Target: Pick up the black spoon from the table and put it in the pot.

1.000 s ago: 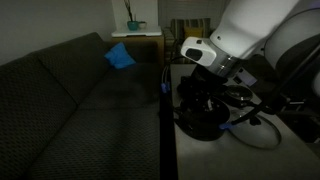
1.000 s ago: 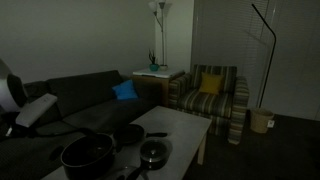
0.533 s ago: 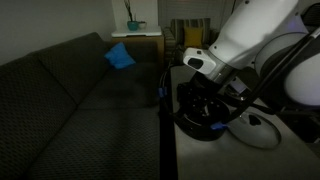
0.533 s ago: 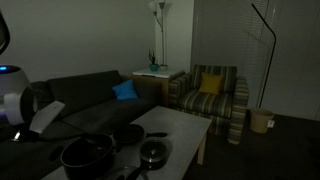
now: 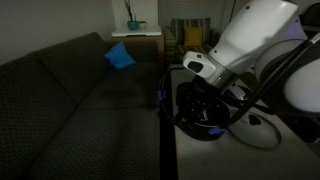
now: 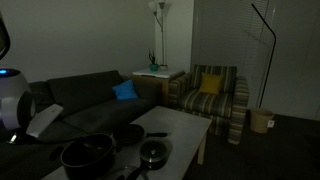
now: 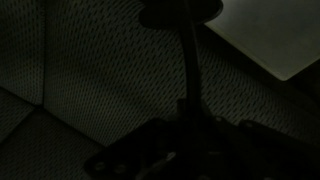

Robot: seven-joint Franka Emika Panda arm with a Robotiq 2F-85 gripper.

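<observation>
**A:** Dim living room, long pale whitish table [image 6: 178, 124], big round black pot [image 6: 88, 153] up front. So where's the long slim matte black spoon [image 7: 188, 60]?

**B:** Pinched in the robot's closed gripper [image 7: 190, 125], sticking out over the dark textured sofa [image 7: 90, 70], just off the table's corner.

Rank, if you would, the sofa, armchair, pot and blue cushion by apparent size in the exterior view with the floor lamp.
Largest to smallest:
1. sofa
2. armchair
3. pot, though it looks bigger for being nearest the camera
4. blue cushion
</observation>
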